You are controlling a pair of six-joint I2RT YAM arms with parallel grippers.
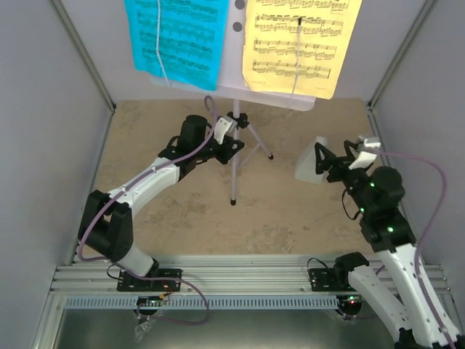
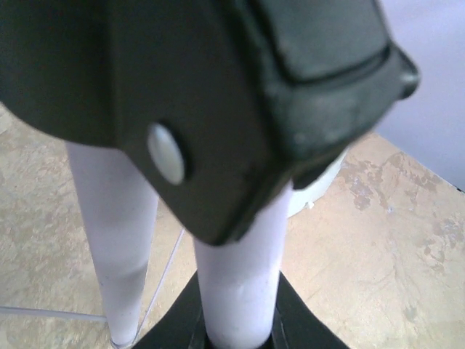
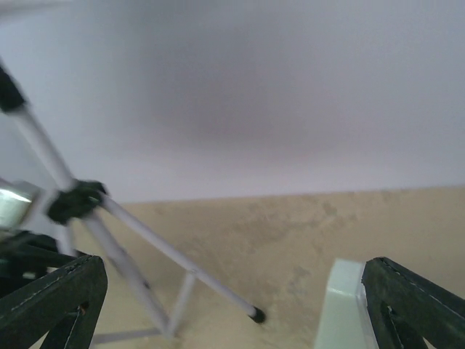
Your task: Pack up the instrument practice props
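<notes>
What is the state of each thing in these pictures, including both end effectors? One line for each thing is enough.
music stand: upright, tripod legs spread, not folded
cyan music sheet: on the stand, left side
yellow music sheet: on the stand, right side
metronome: standing on the table, not gripped
left end effector: shut on the music stand's pole
right end effector: open wide, next to the metronome

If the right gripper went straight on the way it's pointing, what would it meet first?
Probably the back wall: the right gripper points nearly level, and the grey metronome sits lower and off to the right; depth is unclear.
</notes>
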